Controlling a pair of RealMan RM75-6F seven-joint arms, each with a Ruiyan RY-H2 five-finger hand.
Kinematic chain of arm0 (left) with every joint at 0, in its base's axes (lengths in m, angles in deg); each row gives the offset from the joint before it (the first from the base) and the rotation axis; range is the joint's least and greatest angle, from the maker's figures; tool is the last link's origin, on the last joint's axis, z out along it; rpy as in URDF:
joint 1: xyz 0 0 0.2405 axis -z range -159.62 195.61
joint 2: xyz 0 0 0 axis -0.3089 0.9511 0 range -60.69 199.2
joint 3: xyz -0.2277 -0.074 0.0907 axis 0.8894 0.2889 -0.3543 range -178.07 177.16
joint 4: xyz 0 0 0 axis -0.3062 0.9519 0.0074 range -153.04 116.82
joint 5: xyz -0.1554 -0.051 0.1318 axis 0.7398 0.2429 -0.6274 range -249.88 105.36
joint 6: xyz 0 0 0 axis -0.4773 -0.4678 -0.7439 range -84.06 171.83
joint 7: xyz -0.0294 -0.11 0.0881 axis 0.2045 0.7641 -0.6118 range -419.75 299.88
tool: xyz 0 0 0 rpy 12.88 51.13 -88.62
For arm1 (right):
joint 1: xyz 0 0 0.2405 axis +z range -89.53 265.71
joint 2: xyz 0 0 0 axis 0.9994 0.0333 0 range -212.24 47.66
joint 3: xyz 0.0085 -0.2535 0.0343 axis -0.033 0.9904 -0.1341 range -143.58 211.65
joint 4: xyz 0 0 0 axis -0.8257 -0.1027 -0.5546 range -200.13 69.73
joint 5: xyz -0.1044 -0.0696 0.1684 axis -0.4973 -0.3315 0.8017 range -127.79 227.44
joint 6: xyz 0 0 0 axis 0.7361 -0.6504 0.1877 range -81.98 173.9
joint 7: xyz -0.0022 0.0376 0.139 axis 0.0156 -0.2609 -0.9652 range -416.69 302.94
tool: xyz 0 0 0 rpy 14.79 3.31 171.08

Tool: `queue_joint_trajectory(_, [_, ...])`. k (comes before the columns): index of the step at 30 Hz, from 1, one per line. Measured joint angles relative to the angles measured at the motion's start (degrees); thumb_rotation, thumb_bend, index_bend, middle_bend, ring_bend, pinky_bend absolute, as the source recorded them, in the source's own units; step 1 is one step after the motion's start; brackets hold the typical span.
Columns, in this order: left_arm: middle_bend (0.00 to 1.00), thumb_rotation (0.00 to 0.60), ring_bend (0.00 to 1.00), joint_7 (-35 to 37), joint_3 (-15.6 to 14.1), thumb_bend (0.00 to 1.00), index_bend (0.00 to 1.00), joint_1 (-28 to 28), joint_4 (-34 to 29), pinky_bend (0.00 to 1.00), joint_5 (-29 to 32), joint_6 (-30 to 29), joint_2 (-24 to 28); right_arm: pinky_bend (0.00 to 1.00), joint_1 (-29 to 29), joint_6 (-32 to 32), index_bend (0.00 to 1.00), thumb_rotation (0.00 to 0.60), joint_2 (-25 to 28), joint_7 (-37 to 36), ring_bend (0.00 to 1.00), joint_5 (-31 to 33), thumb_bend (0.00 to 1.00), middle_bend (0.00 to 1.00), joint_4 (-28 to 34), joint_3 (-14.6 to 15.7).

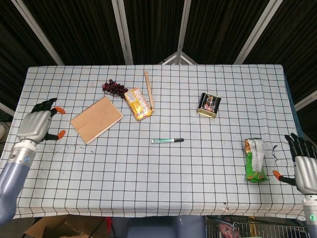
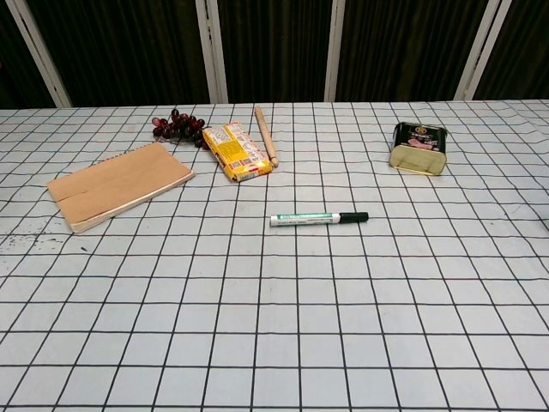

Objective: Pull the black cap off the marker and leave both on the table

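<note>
At the near right edge of the tabletop [image 1: 163, 188], the right hand [image 1: 303, 167] hangs with fingers apart, holding nothing. The left hand [image 1: 36, 126], over the left edge, is likewise spread and empty. Mid-tabletop lies the marker [image 2: 318, 218], black cap [image 2: 356, 216] still on, pointing right.

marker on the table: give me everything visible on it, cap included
The marker is slim, with a white barrel carrying a green printed label and a black cap on its right end as the cameras see it; it looks plastic. The cap is on. It lies flat, roughly parallel to the table's near edge, near the middle of the checked tablecloth. Nothing touches it but the cloth; neither hand is near.
</note>
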Motion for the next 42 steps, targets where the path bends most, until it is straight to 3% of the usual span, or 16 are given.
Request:
queue_joint_trajectory(11, [0.00, 0.600, 0.00, -7.70, 2.54, 0.40, 0.34, 14.63, 13.72, 0.00, 12.49, -1.61, -18.47, 0.00, 1.20, -1.69, 0.02, 0.600, 0.88, 1.21, 0.00, 3.83, 0.18, 0.00, 1.48, -1.44])
queue_joint_trajectory(23, [0.00, 0.600, 0.00, -19.17, 5.11, 0.40, 0.35, 28.40, 21.88, 0.00, 29.72, -0.40, -26.53, 0.00, 2.08, -2.98, 0.02, 0.600, 0.96, 1.26, 0.00, 6.04, 0.18, 0.00, 1.49, -2.10])
queue_joint_trajectory(34, [0.00, 0.600, 0.00, -24.61, 4.73, 0.36, 0.35, 36.86, 29.17, 0.00, 32.82, -5.71, -40.45, 0.00, 1.67, -2.83, 0.02, 0.600, -0.23, -0.38, 0.00, 5.96, 0.18, 0.00, -0.61, -1.53])
queue_joint_trajectory(42, [0.00, 0.600, 0.00, -26.51, 4.74, 0.35, 0.35, 39.97, 35.02, 0.00, 32.15, -8.05, -49.06, 0.00, 1.00, -2.50, 0.02, 0.600, -1.72, -2.59, 0.00, 5.05, 0.18, 0.00, -3.12, -0.80])
